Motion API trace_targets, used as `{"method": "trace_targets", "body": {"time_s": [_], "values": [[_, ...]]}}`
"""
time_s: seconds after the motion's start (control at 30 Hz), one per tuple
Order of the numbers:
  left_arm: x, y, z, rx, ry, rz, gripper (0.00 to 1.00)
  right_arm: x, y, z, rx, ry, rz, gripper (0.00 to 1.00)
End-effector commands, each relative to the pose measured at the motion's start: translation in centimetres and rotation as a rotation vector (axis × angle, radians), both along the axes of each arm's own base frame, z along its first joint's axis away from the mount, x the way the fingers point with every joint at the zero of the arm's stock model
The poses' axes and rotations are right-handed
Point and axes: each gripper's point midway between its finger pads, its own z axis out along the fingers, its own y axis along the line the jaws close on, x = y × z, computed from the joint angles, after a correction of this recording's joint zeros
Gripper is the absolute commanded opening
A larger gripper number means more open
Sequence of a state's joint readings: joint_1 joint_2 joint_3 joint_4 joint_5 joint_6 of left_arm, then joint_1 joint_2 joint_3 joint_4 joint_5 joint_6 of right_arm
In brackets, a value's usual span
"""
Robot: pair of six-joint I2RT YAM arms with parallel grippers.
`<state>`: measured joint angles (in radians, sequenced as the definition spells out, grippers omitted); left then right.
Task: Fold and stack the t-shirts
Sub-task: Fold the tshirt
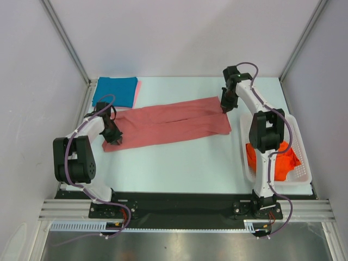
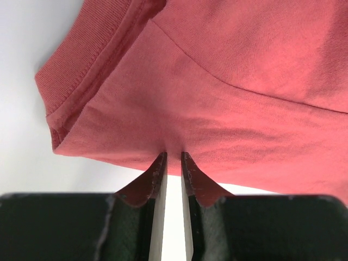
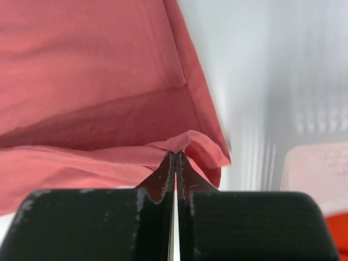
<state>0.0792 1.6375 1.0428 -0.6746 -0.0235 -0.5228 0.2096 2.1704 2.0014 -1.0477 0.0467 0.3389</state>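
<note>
A dusty salmon-red t-shirt (image 1: 168, 124), folded into a long strip, lies across the middle of the table. My left gripper (image 1: 115, 137) is at its left end. In the left wrist view, my left gripper (image 2: 174, 156) has its jaws narrowly apart, resting on the shirt's near edge (image 2: 228, 109), and the cloth puckers at the tips. My right gripper (image 1: 225, 106) is at the middle of the strip's right end. In the right wrist view, my right gripper (image 3: 175, 155) is shut on a raised fold of the shirt (image 3: 81, 109). A folded teal-blue t-shirt (image 1: 115, 91) lies on a light pink t-shirt (image 1: 138, 89) at the back left.
A white lattice basket (image 1: 302, 173) stands at the right edge and holds bright orange-red t-shirts (image 1: 283, 163). The right arm reaches over the basket's far end. Grey walls and metal posts close the table at the left, back and right.
</note>
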Motion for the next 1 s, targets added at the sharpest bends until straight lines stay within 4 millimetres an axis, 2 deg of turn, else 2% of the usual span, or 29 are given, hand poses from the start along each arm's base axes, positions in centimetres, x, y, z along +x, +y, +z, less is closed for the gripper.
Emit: {"method": "trace_targets", "body": {"time_s": [0.0, 0.3, 0.43, 0.53, 0.57, 0.6, 0.67, 0.73, 0.8, 0.83, 0.87, 0.9, 0.97], "values": [[0.6, 0.6, 0.9, 0.013, -0.039, 0.005, 0.20, 2.4, -0.7, -0.4, -0.034, -0.049, 0.004, 0.00], [0.5, 0.5, 0.6, 0.008, -0.032, 0.000, 0.19, 4.9, -0.8, -1.8, -0.043, -0.085, 0.027, 0.01], [0.5, 0.5, 0.7, 0.011, -0.036, 0.000, 0.19, 5.4, -0.9, -1.6, -0.052, -0.101, 0.030, 0.02], [0.5, 0.4, 0.5, 0.009, -0.032, -0.001, 0.20, 5.7, -1.3, -2.2, -0.051, -0.091, 0.021, 0.05], [0.5, 0.4, 0.4, 0.005, -0.032, 0.001, 0.19, 5.7, -1.4, -2.5, -0.055, -0.084, 0.022, 0.07], [0.6, 0.4, 0.4, 0.002, -0.033, 0.003, 0.19, 5.9, -1.5, -2.8, -0.055, -0.081, 0.018, 0.19], [0.6, 0.3, 0.5, 0.001, -0.034, 0.003, 0.19, 6.0, -2.0, -3.1, -0.067, -0.067, 0.013, 0.32], [0.6, 0.3, 0.6, -0.002, -0.039, 0.004, 0.19, 6.5, -2.0, -2.1, -0.075, -0.087, 0.024, 0.44], [0.6, 0.2, 0.7, -0.004, -0.041, 0.003, 0.19, 5.9, -2.4, -1.2, -0.090, -0.080, 0.024, 0.50], [0.6, 0.2, 0.8, -0.005, -0.046, 0.002, 0.19, 5.2, -2.5, -1.1, -0.089, -0.058, 0.025, 0.50], [0.6, 0.2, 1.0, -0.004, -0.049, 0.004, 0.19, 4.6, -2.4, 0.3, -0.082, -0.071, 0.026, 0.51], [0.5, 0.2, 1.0, -0.004, -0.049, 0.003, 0.19, 3.9, -2.8, 0.7, -0.087, -0.064, 0.020, 0.52], [0.5, 0.2, 1.2, -0.006, -0.055, 0.006, 0.19, 1.6, -3.0, 1.3, -0.074, -0.047, 0.026, 0.51]]}}
